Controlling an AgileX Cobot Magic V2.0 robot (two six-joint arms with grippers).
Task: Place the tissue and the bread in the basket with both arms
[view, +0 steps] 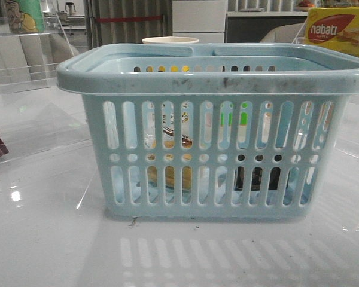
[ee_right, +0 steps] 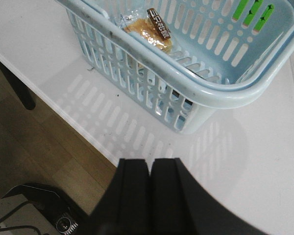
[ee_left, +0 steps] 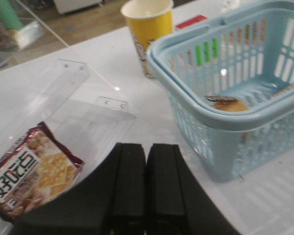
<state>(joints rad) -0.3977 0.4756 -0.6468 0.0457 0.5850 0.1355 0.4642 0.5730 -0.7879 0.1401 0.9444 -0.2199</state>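
Observation:
The pale blue basket (view: 215, 78) stands in the middle of the table, filling the front view. Through its slots I see the bread (view: 167, 149) lying inside at the left and the dark tissue (view: 257, 178) inside at the right. The bread also shows in the left wrist view (ee_left: 229, 104) and the right wrist view (ee_right: 149, 32), on the basket floor. My left gripper (ee_left: 146, 147) is shut and empty, above the table beside the basket (ee_left: 220, 147). My right gripper (ee_right: 150, 161) is shut and empty, near the table edge, apart from the basket (ee_right: 186, 81). Neither gripper shows in the front view.
A yellow paper cup (ee_left: 149, 34) stands just behind the basket. A snack packet (ee_left: 29, 171) lies on the table by the left gripper, next to a clear acrylic stand (ee_left: 78, 93). A yellow-and-red nabati box (view: 338, 30) is at the back right. The floor (ee_right: 34, 147) lies past the table edge.

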